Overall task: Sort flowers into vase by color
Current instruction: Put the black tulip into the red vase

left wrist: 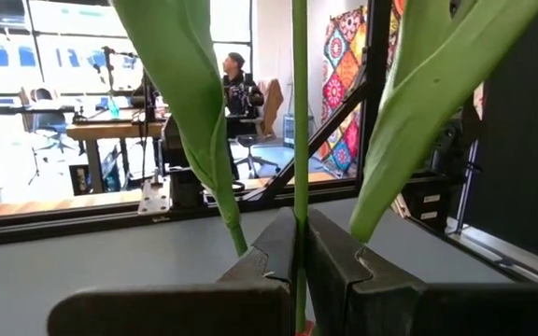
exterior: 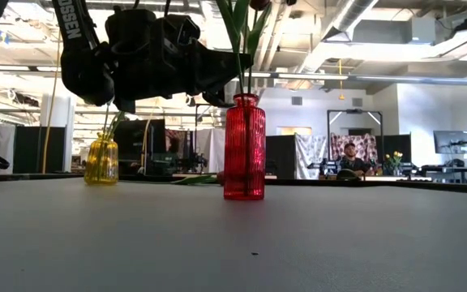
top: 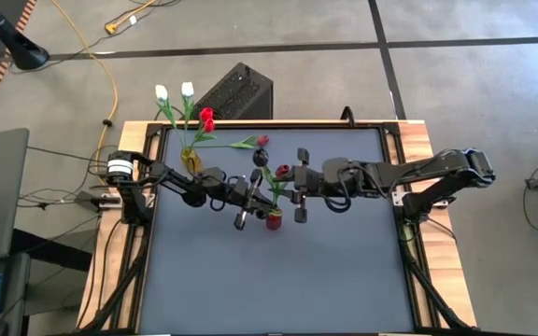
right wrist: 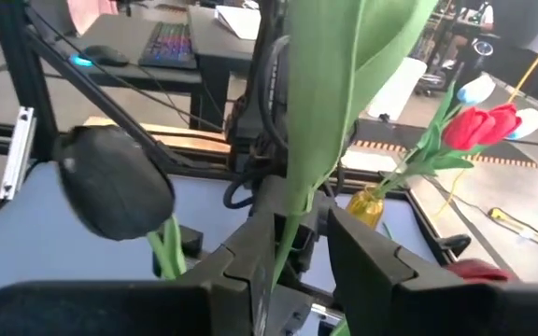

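Note:
A red vase (top: 275, 221) (exterior: 244, 146) stands mid-table with green stems rising from its mouth. One tulip (top: 283, 171) has a dark red head. A near-black head (right wrist: 115, 182) shows beside it. My left gripper (top: 267, 191) (left wrist: 299, 252) reaches in from the table's left and is shut on a thin stem just above the vase. My right gripper (top: 290, 182) (right wrist: 302, 252) comes from the right, higher up. Its fingers stand apart with a broad green leaf (right wrist: 320, 112) passing between them, close to one finger. I cannot tell whether the leaf touches it. My left gripper pinches one thin green stem (left wrist: 299, 187) between its two fingers, below the leaves (left wrist: 185, 93). The fingers lie level, coming from the table's left, across the upright stem. The stem runs on down toward the red vase's mouth.
A yellow vase (top: 191, 159) (exterior: 101, 160) at the far left holds white and red tulips. One red tulip (top: 250, 142) lies flat on the table near the far edge. A black box (top: 236, 93) sits beyond that edge. The near half of the grey table (top: 278, 280) is bare.

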You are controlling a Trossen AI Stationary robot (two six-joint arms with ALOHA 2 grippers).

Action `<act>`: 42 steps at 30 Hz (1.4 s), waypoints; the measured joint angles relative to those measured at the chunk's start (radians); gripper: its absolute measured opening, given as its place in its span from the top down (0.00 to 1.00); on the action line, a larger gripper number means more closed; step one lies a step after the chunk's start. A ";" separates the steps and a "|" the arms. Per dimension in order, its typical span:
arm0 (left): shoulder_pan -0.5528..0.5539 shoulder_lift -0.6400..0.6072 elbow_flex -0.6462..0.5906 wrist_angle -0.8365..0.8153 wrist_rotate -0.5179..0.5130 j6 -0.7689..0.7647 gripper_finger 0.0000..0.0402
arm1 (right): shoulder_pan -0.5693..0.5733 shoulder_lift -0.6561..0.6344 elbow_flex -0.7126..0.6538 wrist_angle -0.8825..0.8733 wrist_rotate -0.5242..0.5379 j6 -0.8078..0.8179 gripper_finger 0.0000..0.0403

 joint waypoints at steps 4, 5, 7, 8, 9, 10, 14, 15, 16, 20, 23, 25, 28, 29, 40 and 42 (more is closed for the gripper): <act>0.000 0.000 0.000 0.000 0.003 0.000 1.00 | 0.006 -0.006 0.000 0.000 -0.008 -0.007 0.70; 0.000 0.000 0.000 0.000 0.003 0.000 1.00 | 0.010 -0.006 0.000 0.000 -0.008 -0.007 0.71; 0.000 0.000 0.000 0.000 0.002 -0.001 1.00 | 0.009 -0.006 0.000 -0.003 -0.008 -0.006 0.74; 0.000 0.000 0.000 0.000 0.002 0.000 1.00 | 0.009 -0.006 0.000 -0.004 -0.008 -0.006 0.76; 0.000 0.000 0.000 0.000 0.002 0.000 1.00 | 0.009 -0.006 0.000 -0.003 -0.009 -0.006 0.78; 0.000 0.000 0.000 0.000 0.002 -0.001 1.00 | 0.009 -0.006 0.000 -0.003 -0.009 -0.002 0.80; 0.000 0.000 0.000 0.000 0.002 -0.007 0.98 | 0.009 -0.005 0.000 -0.003 -0.008 0.001 0.87; 0.000 0.000 0.000 0.000 0.002 -0.006 0.97 | 0.009 -0.005 0.000 -0.002 -0.008 0.001 0.89; 0.000 0.000 0.000 0.000 0.002 -0.004 0.96 | 0.009 -0.005 0.000 -0.002 -0.009 0.002 0.90; 0.000 0.000 0.000 0.000 0.002 0.000 0.91 | 0.009 -0.005 0.000 -0.002 -0.009 0.005 0.93; 0.000 0.000 0.000 0.000 0.004 0.001 0.86 | 0.010 -0.005 0.000 -0.002 -0.009 0.024 0.92; 0.000 0.000 0.000 0.000 0.011 0.001 0.83 | 0.010 -0.005 0.000 -0.003 -0.009 0.033 0.91; 0.000 0.000 0.000 0.000 0.025 0.000 0.79 | 0.014 -0.005 0.000 -0.003 -0.009 0.043 0.91; 0.000 -0.001 0.000 0.000 0.032 0.000 0.78 | 0.016 -0.005 0.000 -0.003 -0.009 0.046 0.91; 0.019 -0.060 0.000 -0.039 0.075 0.001 0.70 | 0.037 -0.005 0.000 -0.007 -0.009 0.053 0.91; 0.029 -0.074 0.000 -0.070 0.093 0.001 0.70 | 0.037 -0.005 0.000 -0.010 -0.008 0.054 0.91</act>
